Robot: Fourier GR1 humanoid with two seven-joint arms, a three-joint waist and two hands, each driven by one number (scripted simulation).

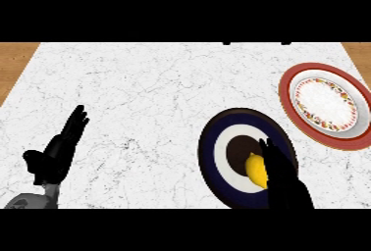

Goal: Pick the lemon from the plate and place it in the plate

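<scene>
White veined marble counter – smooth, wooden floor, glossy glazed plates

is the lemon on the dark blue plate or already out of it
On it: the yellow lemon lies at the dark blue round plate's centre, beside the right hand.

Light falls evenly and brightly across the white marble worktop, with no visible hot spot or glare on the stone. Shadows are nearly absent: neither the red-rimmed plate nor the dark blue plate casts a clear one. The lemon reads as saturated yellow with little shading. Both black shapes, the left robot hand and the right robot hand, appear as flat silhouettes with almost no surface detail. The plates look stretched toward the right edge.
</scene>
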